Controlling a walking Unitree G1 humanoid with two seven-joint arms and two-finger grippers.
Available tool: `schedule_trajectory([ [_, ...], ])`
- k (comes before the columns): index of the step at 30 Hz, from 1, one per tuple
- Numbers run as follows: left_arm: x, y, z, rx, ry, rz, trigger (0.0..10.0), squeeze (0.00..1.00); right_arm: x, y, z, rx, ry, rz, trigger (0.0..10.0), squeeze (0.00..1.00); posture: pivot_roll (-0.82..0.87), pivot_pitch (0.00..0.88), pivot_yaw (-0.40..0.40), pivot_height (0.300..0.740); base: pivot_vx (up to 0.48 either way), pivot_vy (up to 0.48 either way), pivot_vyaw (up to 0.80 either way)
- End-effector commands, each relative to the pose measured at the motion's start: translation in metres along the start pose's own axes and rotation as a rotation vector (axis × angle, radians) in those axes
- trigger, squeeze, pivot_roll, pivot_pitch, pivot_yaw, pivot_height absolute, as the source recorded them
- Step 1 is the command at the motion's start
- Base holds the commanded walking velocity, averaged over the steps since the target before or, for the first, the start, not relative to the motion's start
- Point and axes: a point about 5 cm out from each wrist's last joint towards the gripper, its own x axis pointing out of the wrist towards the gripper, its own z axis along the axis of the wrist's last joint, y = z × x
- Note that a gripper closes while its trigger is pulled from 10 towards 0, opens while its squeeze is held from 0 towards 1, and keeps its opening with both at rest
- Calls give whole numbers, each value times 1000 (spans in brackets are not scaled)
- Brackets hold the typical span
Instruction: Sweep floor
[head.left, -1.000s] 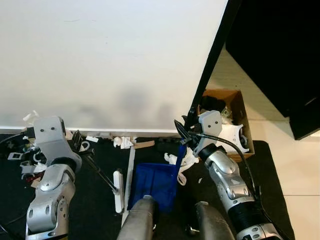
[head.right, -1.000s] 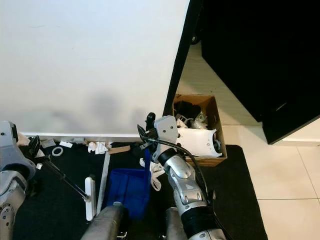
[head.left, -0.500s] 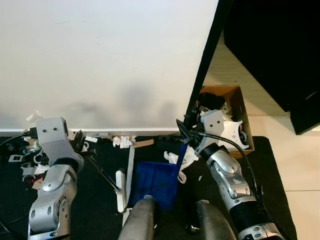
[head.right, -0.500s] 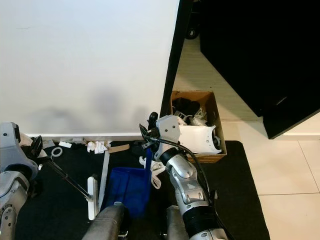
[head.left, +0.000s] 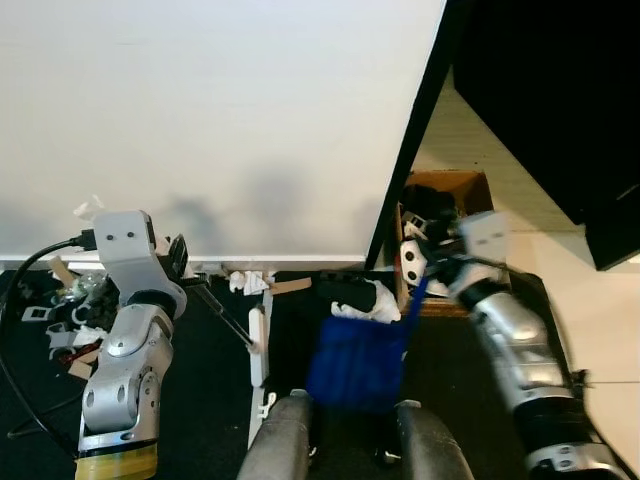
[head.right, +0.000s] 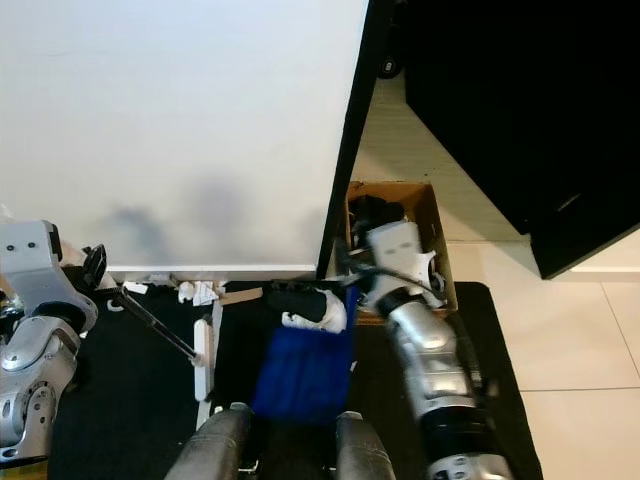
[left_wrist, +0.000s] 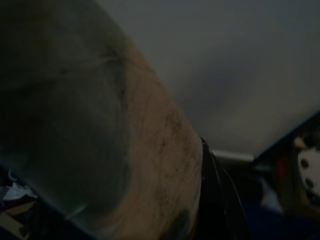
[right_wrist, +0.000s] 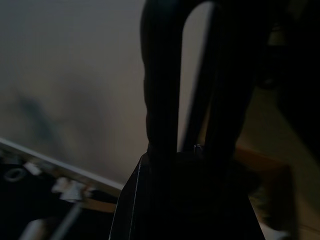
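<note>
Right gripper (head.right: 347, 270) clamps the handle of the blue dustpan (head.right: 300, 372), blurred, pan resting on the mat by the robot's legs with a white scrap (head.right: 318, 312) on its upper edge. Cardboard box (head.right: 437, 250) sits just behind and to the right of that gripper, so the right arm is the nearer one for tipping; pan's long axis runs from the handle up near the box down toward the legs. Left gripper (head.left: 183, 268) is shut on the thin dark handle of the white brush (head.left: 257, 345), which lies on the black mat (head.left: 200, 400) with its long head running away from the wall, debris scraps (head.left: 242, 282) along the baseboard just beyond it. Versus the earlier frames: dustpan was flat on the mat between the arms, now slid right toward the box; right arm moved right; brush shifted closer to the wall; camera shifted slightly too.
</note>
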Motion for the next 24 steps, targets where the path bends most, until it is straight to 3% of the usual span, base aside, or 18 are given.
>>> schedule_trajectory([
  [1,2,-6,-3,37,8,-56,10000,0,6,3,3,8,-23,-22,10000,0,121,245,35,740,0,0,0],
  [9,9,-15,-2,32,6,-127,10000,0,12,18,4,26,-10,62,10000,0,121,252,31,740,0,0,0],
  [15,18,-22,1,20,-15,-143,10000,0,8,11,5,14,1,94,10000,0,116,261,30,740,0,0,0],
  [19,27,-26,5,30,-21,-171,10000,0,3,-2,16,5,-22,83,10000,0,72,294,54,740,0,0,0],
  [24,35,-28,7,38,-19,-204,10000,0,-12,-15,24,1,-40,37,10000,0,23,303,95,740,0,0,0],
])
